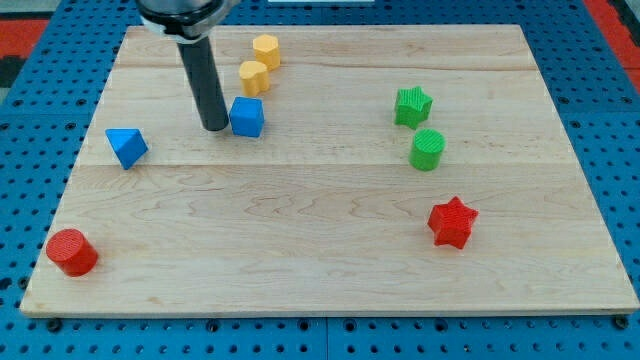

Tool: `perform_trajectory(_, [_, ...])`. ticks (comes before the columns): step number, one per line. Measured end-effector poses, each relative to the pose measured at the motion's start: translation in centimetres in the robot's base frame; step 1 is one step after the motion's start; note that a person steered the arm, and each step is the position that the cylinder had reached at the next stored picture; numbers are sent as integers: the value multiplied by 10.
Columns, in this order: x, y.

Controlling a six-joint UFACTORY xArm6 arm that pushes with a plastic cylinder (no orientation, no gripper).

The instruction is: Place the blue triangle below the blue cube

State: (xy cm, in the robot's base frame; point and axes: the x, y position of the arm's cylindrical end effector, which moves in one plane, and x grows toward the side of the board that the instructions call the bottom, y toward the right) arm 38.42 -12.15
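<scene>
Looks like a robotics lab bench. Pale wooden board [330,250] sits on a blue perforated metal table [600,90], the kind with a grid of mounting holes. Small plastic test blocks scattered on the board. A dark rod [205,85] hangs from a robot arm. Red surface visible at the top corners.

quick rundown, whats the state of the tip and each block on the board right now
my tip: down on the board, just left of the blue cube
blue triangle: alone, far left of the cube
yellow blocks: close together
green star, green cylinder: close together
red star: alone
red cylinder: alone
</scene>
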Motion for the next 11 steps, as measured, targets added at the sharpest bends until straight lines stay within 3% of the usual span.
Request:
perform_trajectory(1, [28,1])
perform_trajectory(2, [78,-38])
perform_trajectory(3, [91,-125])
perform_trajectory(4, [54,-175])
perform_trajectory(5, [25,-134])
perform_trajectory(6, [28,-51])
perform_trajectory(8, [81,-73])
perform_trajectory(9, [97,-48])
perform_trajectory(11, [97,-13])
